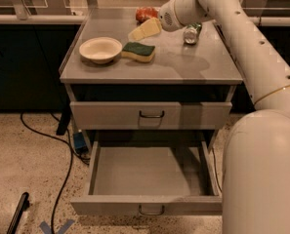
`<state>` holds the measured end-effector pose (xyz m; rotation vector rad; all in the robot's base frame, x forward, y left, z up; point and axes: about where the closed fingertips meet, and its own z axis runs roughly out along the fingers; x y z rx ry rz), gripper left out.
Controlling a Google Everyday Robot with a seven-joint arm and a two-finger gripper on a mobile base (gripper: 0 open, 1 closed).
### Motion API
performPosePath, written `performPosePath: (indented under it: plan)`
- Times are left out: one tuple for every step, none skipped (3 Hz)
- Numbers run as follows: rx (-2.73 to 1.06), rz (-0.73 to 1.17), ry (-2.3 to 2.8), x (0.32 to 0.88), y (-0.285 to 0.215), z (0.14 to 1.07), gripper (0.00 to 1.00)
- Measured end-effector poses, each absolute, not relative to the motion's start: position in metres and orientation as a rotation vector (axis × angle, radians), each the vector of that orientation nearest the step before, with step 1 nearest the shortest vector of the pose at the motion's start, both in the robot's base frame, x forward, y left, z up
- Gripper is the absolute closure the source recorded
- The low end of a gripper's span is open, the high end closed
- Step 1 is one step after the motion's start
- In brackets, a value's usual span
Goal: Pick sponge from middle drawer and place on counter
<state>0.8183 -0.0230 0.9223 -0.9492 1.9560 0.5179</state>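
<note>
The sponge [138,51], dark green on top and yellow below, lies flat on the counter [183,65] just right of the white bowl [100,49]. My gripper [145,29] hovers a little above and behind the sponge, apart from it, open and empty, its pale fingers [149,27] pointing left. The middle drawer [149,172] is pulled out below, and its grey floor is bare.
A crushed red can [147,13] lies at the back of the counter and a green-and-silver can [192,33] at the back right. The drawer above [152,115] is shut. Cables [61,145] run over the floor at left. My arm fills the right side.
</note>
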Motion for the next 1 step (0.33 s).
performPosePath:
  plan:
    - [-0.949,0.518,1.956,0.8183,-0.023,0.9223,0.0]
